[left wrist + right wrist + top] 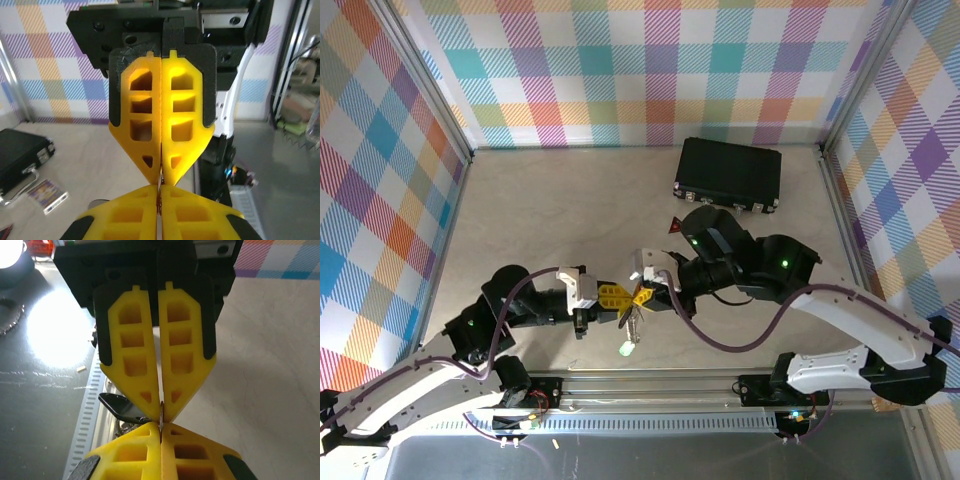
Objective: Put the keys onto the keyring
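1. Seen from above, the left gripper (pixel 621 297) and the right gripper (pixel 643 294) meet tip to tip over the near middle of the table (pixel 540 220), one reaching in from each side
2. The right gripper's jaws are pressed together; the left's are slightly apart. In both wrist views a thin sliver of metal, which I take for the keyring (pixel 160 184), is nipped in the seam where the two tips meet, so the right one appears clamped on it
3. The keys dangle just beneath that pinch point. The green-headed key (pixel 627 349) hangs lowest, its long axis running from the tips toward the arm bases. The black-headed key (pixel 118 407) sticks out sideways just beside the meeting tips
4. Neither arm is nearer, since both touch the same spot; in my judgement any threading move turns on that pinch
5. Hard to make out: the loop is mostly hidden between the pads, and whether either key is threaded on it cannot be told; the black case (pixel 728 173) lies well apart at the far side
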Robot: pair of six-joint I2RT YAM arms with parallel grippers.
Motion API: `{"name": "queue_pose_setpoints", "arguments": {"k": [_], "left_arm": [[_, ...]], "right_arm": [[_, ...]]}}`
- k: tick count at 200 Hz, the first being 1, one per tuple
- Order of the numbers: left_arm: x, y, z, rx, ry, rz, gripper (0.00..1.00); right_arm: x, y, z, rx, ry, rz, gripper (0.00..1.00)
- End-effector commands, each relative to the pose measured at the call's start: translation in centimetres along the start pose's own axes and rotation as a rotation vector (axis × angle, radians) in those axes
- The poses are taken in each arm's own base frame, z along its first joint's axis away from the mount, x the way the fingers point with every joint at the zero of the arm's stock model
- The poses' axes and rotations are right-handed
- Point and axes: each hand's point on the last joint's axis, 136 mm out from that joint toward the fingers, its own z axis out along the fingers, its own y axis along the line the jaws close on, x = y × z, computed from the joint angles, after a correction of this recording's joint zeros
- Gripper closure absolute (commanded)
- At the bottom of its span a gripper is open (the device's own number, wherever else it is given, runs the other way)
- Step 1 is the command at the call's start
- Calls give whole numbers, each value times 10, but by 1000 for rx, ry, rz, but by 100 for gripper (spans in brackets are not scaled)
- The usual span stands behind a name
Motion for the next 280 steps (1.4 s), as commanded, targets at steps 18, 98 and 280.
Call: {"name": "queue_pose_setpoints", "arguments": {"k": [18,98,280], "left_arm": [[11,4,1,-6,145,53,95],[-48,-18,-14,74,-246,44,100],[-49,-23,-12,117,-346,24,100]], "right_arm": [[18,7,5,-64,146,-34,100],[-6,12,-8,-23,-22,-20,85],[-38,19,-39,20,-252,25,53]]}}
